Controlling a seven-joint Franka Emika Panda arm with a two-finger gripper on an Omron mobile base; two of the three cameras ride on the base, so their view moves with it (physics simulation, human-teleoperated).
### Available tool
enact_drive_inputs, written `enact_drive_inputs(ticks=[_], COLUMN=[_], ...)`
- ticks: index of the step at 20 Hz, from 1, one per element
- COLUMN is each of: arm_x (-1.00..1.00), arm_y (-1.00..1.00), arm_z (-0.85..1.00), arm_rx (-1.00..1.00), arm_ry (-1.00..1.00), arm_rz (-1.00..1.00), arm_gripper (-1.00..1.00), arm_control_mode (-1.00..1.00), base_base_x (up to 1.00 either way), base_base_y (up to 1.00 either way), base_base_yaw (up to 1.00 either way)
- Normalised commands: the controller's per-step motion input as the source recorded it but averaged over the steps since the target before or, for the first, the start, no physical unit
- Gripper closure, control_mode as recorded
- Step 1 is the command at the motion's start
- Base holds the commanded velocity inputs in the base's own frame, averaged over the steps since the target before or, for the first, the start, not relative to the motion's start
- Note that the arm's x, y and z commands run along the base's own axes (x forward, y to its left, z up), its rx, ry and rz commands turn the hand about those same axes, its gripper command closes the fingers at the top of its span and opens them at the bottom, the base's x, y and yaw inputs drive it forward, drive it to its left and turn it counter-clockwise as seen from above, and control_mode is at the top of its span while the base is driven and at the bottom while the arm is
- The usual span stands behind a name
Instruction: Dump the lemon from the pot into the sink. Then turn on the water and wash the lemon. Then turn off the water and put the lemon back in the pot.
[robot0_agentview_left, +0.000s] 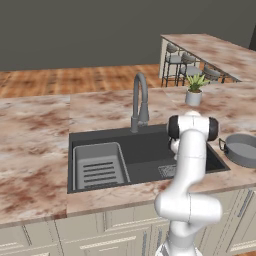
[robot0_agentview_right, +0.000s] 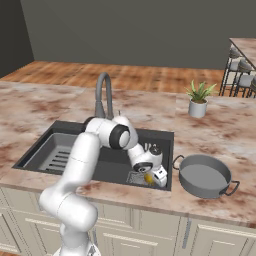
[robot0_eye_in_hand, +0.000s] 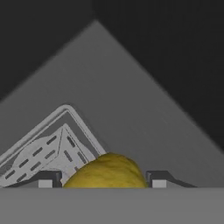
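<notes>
**Operator:** Hand view first: I've got the lemon (robot0_eye_in_hand: 106, 171) sitting right between my two fingertips (robot0_eye_in_hand: 46, 180), at six o'clock in the picture, with the drain grate (robot0_eye_in_hand: 43, 153) at about eight o'clock behind it. The fingers look closed in on the fruit from both sides, so I judge I'm holding it, though I can't see the contact itself.

**Spotter:** Where does that put you in the job?

**Operator:** Going left to right in the right base view: the ribbed rack (robot0_agentview_right: 55, 155) lies in the left half of the sink (robot0_agentview_right: 100, 165), the faucet (robot0_agentview_right: 104, 92) stands at the sink's twelve o'clock with no stream falling from it, then my gripper (robot0_agentview_right: 150, 178) is down in the sink's right end with the lemon (robot0_agentview_right: 149, 178) in it, and the pot (robot0_agentview_right: 204, 176) sits on the counter at three o'clock of the sink, looking empty. So I judge the dumping is done and the tap is off. Whether the washing is finished I can't tell from this. What's left at least is lifting the fruit out and setting it in the pot.

**Spotter:** Anything in the way?

**Operator:** The sink's right wall stands between the lemon and the pot, so I'd have to lift clear of it. The small potted plant (robot0_agentview_right: 198, 102) is well apart, at one o'clock. In the left base view my own arm (robot0_agentview_left: 192, 165) hides the sink's right end.
</notes>
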Motion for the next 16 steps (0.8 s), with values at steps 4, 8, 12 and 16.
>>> enact_drive_inputs(ticks=[4,8,12,16], arm_x=[-0.11,-0.06,-0.06,-0.14], arm_y=[0.00,0.00,0.15,0.32], arm_z=[0.77,0.85,0.92,0.88], arm_rx=[0.00,-0.02,-0.03,-0.03], arm_ry=[-0.11,-0.06,-0.01,0.00], arm_rz=[0.00,0.00,-0.01,-0.05], arm_gripper=[1.00,1.00,1.00,1.00], arm_control_mode=[-1.00,-1.00,-1.00,-1.00], base_base_x=[0.00,0.00,0.00,0.00], base_base_y=[0.00,0.00,0.00,0.00], base_base_yaw=[0.00,0.00,0.00,0.00])
